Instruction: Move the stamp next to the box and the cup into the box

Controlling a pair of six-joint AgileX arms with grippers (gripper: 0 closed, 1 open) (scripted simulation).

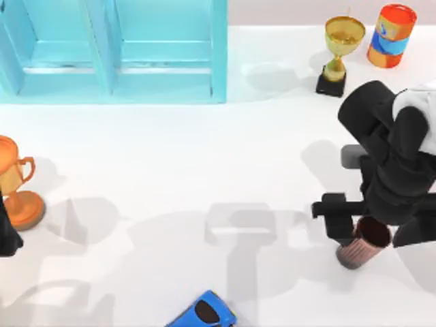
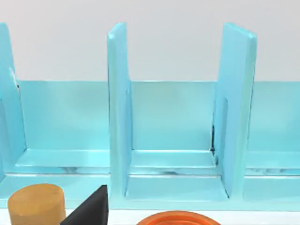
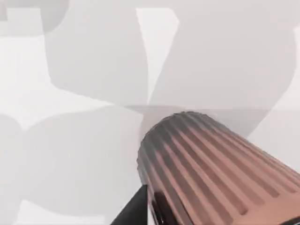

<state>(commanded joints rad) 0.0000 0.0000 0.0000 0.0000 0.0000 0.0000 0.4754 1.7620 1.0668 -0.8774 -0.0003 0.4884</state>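
as seen, cup in right gripper

A rendered simulation tabletop: a plain white table, a flat-shaded turquoise compartmented box, and assorted props, a gold trophy, an orange-and-blue can, with clean synthetic shadows.

The ribbed copper-brown cup is sitting right up close over the shadowy white counter, a dark finger touching its side.
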